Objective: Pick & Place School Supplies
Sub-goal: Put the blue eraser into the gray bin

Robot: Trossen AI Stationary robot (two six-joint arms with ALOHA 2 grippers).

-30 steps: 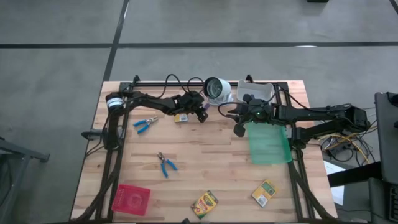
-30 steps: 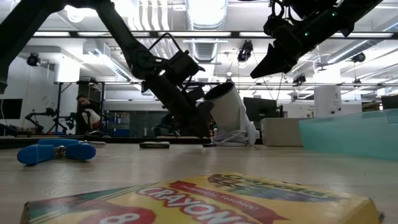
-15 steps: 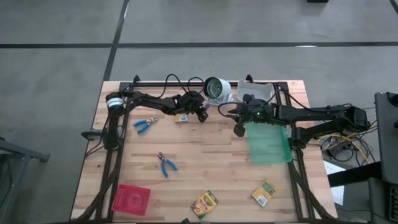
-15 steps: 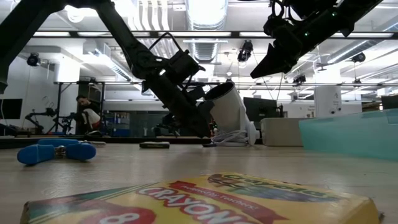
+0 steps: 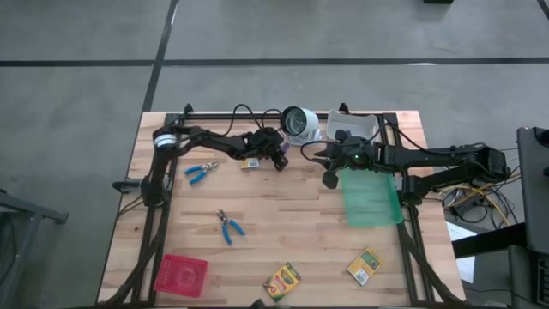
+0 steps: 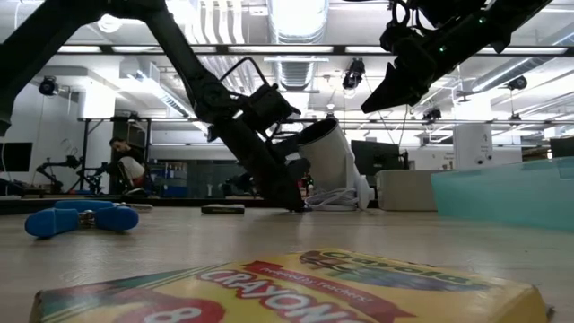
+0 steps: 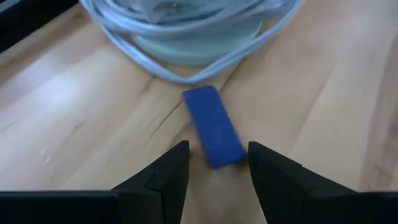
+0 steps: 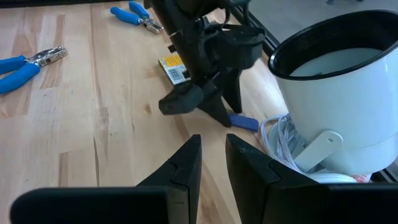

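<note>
A small flat blue piece (image 7: 213,127) lies on the wooden table beside the white round object's coiled cable (image 7: 186,59). My left gripper (image 7: 214,155) is open and low over the table, one finger on each side of the piece's near end; I cannot tell whether a finger touches it. From the right wrist view the same piece (image 8: 242,122) shows just beyond the left fingers. A small crayon box (image 5: 250,162) lies under the left arm. My right gripper (image 5: 328,178) hangs high above the table, holding nothing, with a narrow gap between its fingers (image 8: 213,146).
The white round object (image 5: 298,123) and a white bin (image 5: 360,127) stand at the far edge, with a green mat (image 5: 371,197) right of centre. Two blue-handled tools (image 5: 200,172) (image 5: 229,227) lie to the left. Two crayon boxes (image 5: 282,280) (image 5: 364,265) and a red tray (image 5: 181,275) sit near the front.
My left gripper has sunk a little toward the table at the blue piece, its fingers still apart. The right arm has kept still.
</note>
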